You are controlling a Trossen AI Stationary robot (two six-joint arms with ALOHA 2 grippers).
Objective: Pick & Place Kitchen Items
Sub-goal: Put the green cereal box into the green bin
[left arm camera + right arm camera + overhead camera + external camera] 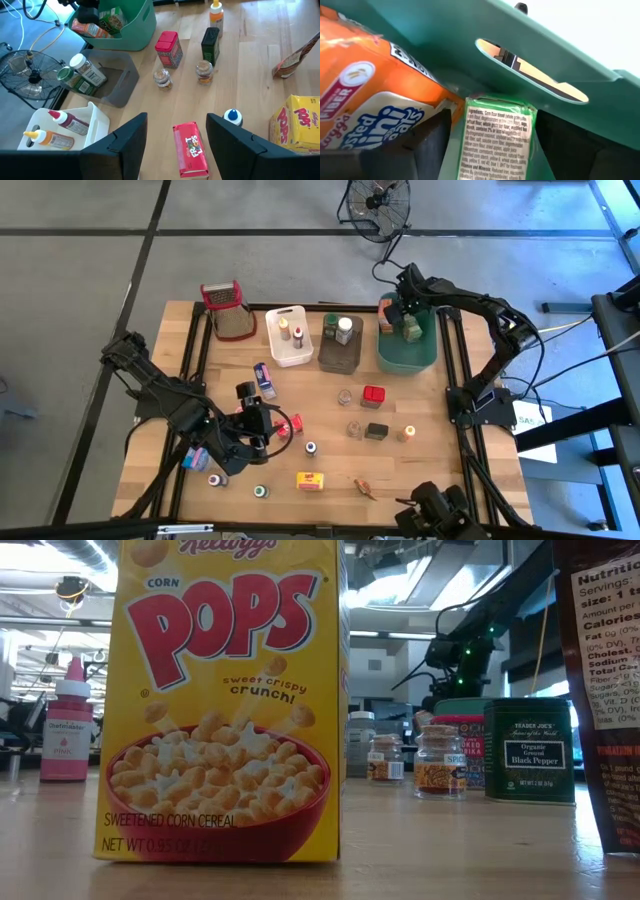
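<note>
A pale wooden desk (330,455) stands on a grey concrete floor, with a black floor fan (378,205) beyond its far edge. Along that far edge sit a grey metal mesh grater with a red top (227,310), a white plastic tub (289,335) holding 2 small sauce bottles, a brown plastic tub (341,343) with jars, and a green plastic tub (408,340). The right gripper (490,137) reaches down into the green tub, its fingers spread to either side of a small green-edged box with a white printed label (495,137), not clenched on it; an orange cereal box (365,112) lies just beside it in the same tub. The left gripper (172,142) hovers over the left-centre of the desk, its fingers apart and holding nothing, with a small red cereal box (190,150) lying on the wood between them. Close by stands a tiny bottle with a blue cap (232,117), and nearer the front edge a yellow corn cereal box (225,700). Toward the middle of the desk stand a red tin (168,49), a dark green pepper tin (210,45), 2 small glass spice jars (162,78) and an orange-capped bottle (216,12). A pink-capped bottle (66,720) stands at the middle left.
</note>
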